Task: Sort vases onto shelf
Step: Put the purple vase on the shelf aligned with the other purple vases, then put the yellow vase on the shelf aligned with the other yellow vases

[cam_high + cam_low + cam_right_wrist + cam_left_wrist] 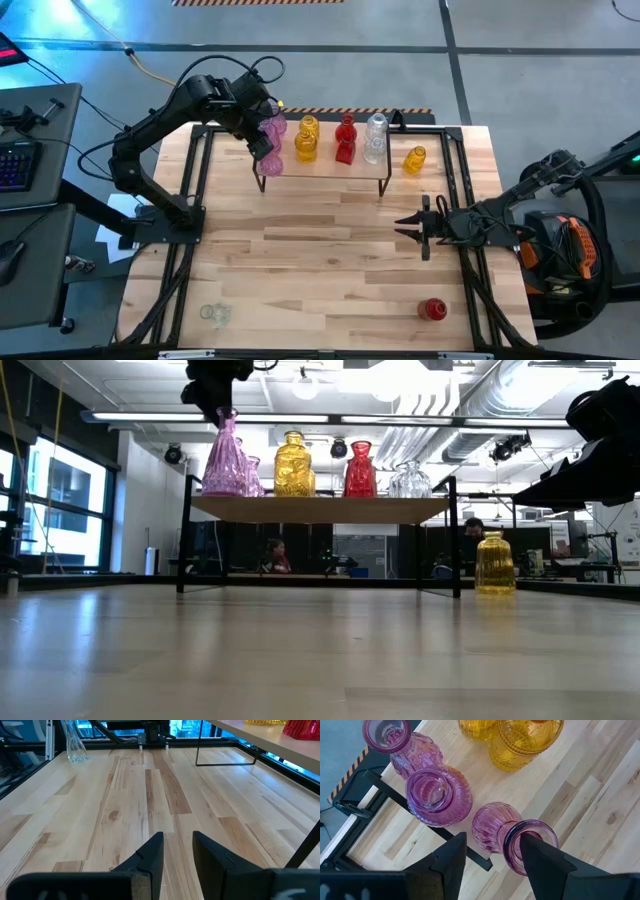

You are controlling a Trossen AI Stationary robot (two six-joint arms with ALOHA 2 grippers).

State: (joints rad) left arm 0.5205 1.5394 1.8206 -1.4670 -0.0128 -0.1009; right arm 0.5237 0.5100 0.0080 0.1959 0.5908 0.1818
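Observation:
The shelf stands at the table's far side on black wire legs. On it stand three pink vases, two yellow ones, two red ones and two clear ones. My left gripper hovers open over the shelf's left end, pointing steeply down above the nearest pink vase, which stands upright on its base. My right gripper rests low at the table's right, open by a narrow gap with nothing between its fingers. My left gripper has one finger in front of the nearest pink vase's rim, and the other finger stands clear beside the neck. Whether that finger touches the rim I cannot tell. The vase stands on the shelf board.
A yellow vase stands on the table just right of the shelf. A red vase sits near the front right and a clear one near the front left. Black frame rails run along both table sides. Bare wood lies in the middle.

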